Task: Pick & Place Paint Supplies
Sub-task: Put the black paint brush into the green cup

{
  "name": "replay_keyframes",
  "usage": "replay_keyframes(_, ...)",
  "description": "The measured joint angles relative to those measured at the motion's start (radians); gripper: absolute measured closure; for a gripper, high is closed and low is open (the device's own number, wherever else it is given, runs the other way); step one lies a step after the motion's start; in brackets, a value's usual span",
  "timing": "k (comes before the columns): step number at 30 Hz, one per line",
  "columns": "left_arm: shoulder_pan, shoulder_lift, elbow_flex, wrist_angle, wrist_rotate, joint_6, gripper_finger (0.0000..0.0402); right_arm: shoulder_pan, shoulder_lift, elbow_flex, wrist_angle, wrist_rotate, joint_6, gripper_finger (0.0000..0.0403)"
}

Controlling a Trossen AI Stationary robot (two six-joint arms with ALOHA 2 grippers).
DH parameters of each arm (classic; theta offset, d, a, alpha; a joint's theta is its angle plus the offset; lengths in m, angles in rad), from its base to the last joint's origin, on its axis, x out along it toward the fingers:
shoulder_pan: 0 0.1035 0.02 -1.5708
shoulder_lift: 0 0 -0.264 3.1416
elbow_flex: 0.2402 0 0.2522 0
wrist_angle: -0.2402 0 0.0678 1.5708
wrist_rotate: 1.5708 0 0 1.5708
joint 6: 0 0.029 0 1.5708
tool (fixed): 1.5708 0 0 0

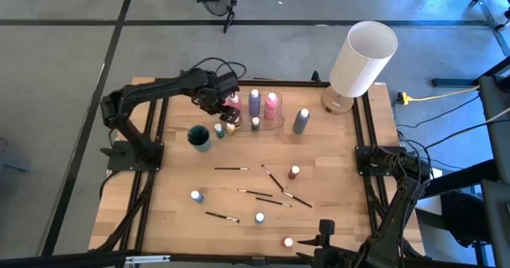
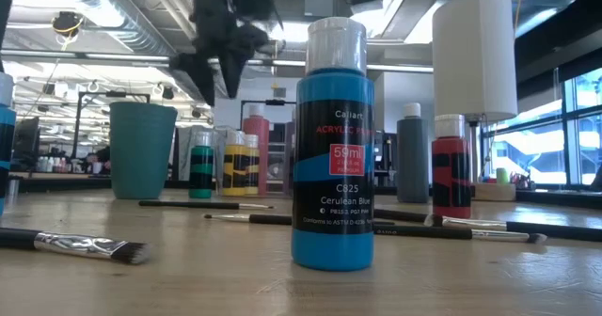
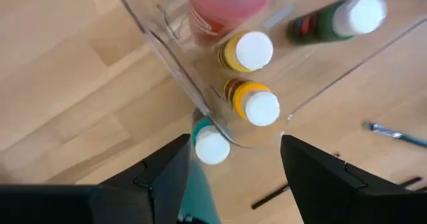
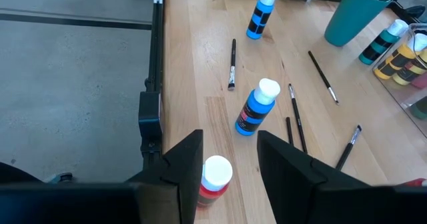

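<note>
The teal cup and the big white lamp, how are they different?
The teal cup is small and dark blue-green; the white lamp is much bigger and white. The cup stands near the left pincer and the bottle tray; the lamp stands at the table's far right corner. The cup is open at the top with nothing under it; the lamp sits on a brown base. Both stand upright and are round.

Even, bright overhead light falls on the wooden table (image 1: 239,190), with soft, short shadows. In the low view, ceiling strip lights glare behind the sharp blue bottle (image 2: 333,147), while things beyond it blur.
</note>
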Motion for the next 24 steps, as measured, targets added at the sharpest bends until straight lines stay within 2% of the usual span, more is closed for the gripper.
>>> replay_keyframes(6, -0.049, -0.114, 0.0, 0.002, -0.039, 0.034, 0.0174, 0.0, 0.0, 0.0, 0.0, 0.0, 0.0, 0.0259)
replay_keyframes(10, -0.121, -0.172, 0.0, -0.004, -0.045, 0.065, 0.0174, 0.0, 0.0, 0.0, 0.0, 0.0, 0.0, 0.0259)
replay_keyframes(16, -0.309, -0.205, 0.0, -0.005, -0.056, 0.068, 0.0174, 0.0, 0.0, 0.0, 0.0, 0.0, 0.0, 0.0259)
replay_keyframes(20, -0.466, -0.196, -0.012, 0.014, -0.146, 0.086, 0.0174, 0.0, 0.0, 0.0, 0.001, 0.0, 0.0, 0.0259)
replay_keyframes(24, -0.59, -0.17, -0.055, 0.066, -0.231, 0.209, 0.0174, 0.0, 0.0, 0.0, 0.001, 0.0, 0.0, 0.0259)
